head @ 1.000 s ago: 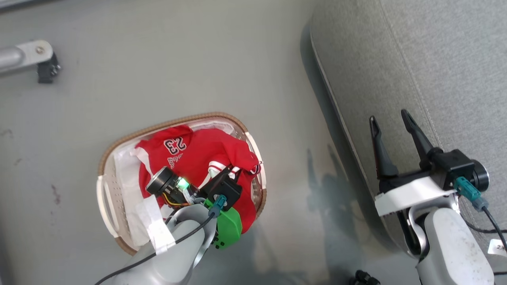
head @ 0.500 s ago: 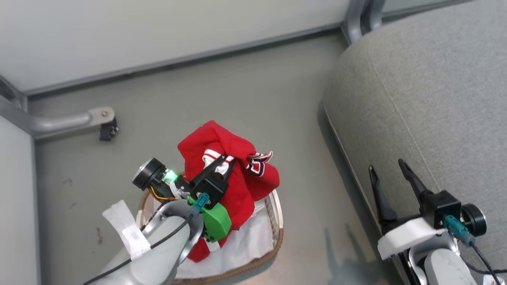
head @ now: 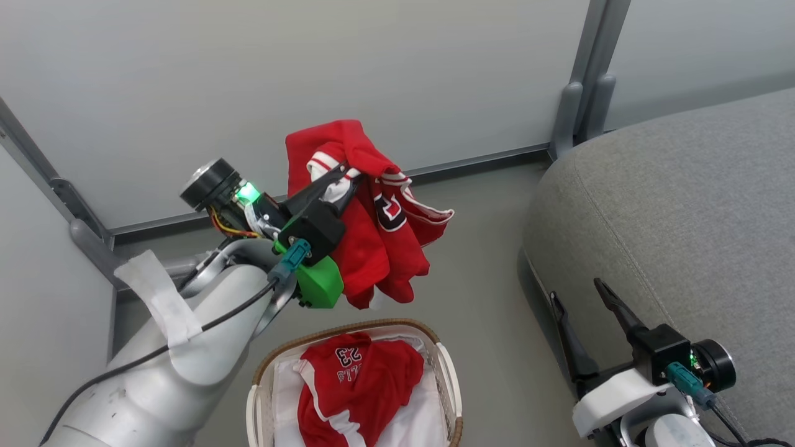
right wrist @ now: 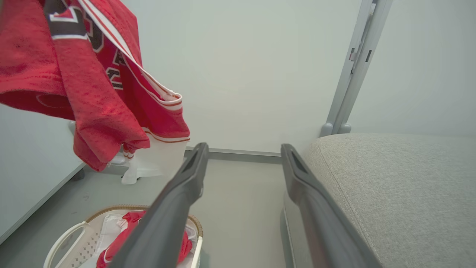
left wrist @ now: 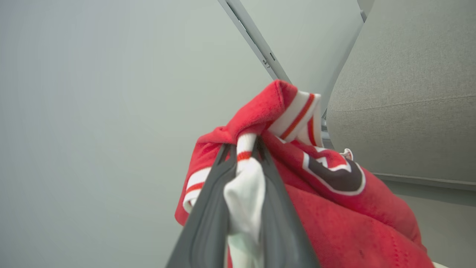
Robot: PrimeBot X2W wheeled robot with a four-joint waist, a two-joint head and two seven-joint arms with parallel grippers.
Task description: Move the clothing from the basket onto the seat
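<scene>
One red garment hangs clear above the basket, its white trim pinched in the left claw. The second red garment lies in the basket on the white liner, and neither is on the seat yet. Bare floor separates basket and seat, and the right claw, spread and empty, hovers at the seat's near edge, where the carried cloth could brush it.

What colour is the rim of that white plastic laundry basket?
The basket has a brown, woven-look rim; head view shows it best.
</scene>
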